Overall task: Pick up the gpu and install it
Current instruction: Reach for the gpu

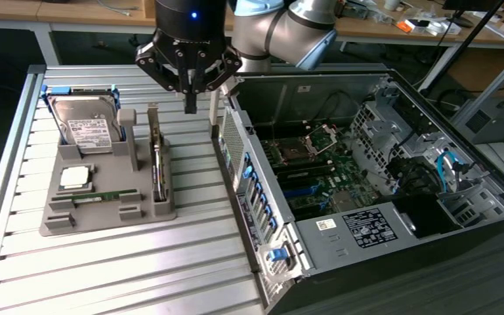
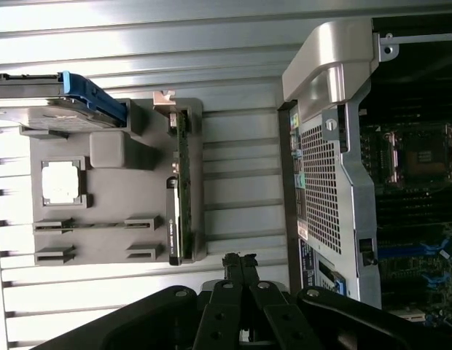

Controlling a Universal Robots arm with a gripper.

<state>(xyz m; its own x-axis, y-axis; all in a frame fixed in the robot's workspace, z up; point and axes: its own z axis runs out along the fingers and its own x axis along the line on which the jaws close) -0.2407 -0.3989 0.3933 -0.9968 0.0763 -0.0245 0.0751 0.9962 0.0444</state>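
Observation:
The gpu [image 1: 157, 157] stands on its edge in a slot of the grey holder tray [image 1: 103, 210], silver bracket end toward the back; in the wrist view the gpu [image 2: 178, 189] appears as a thin green and black strip. My gripper [image 1: 191, 98] hangs above the table, between the tray and the open computer case [image 1: 357, 177], in front of the gpu's bracket end. Its fingers [image 2: 240, 266] are pressed together, shut with nothing between them.
On the tray [image 2: 109, 240] sit a silver hard drive [image 1: 90, 128] in a blue frame, a CPU chip [image 1: 75, 176] and a narrow RAM stick [image 1: 103, 195]. The case lies open with its motherboard [image 1: 322, 177] exposed. Slatted metal table [image 1: 121, 269] extends toward the front.

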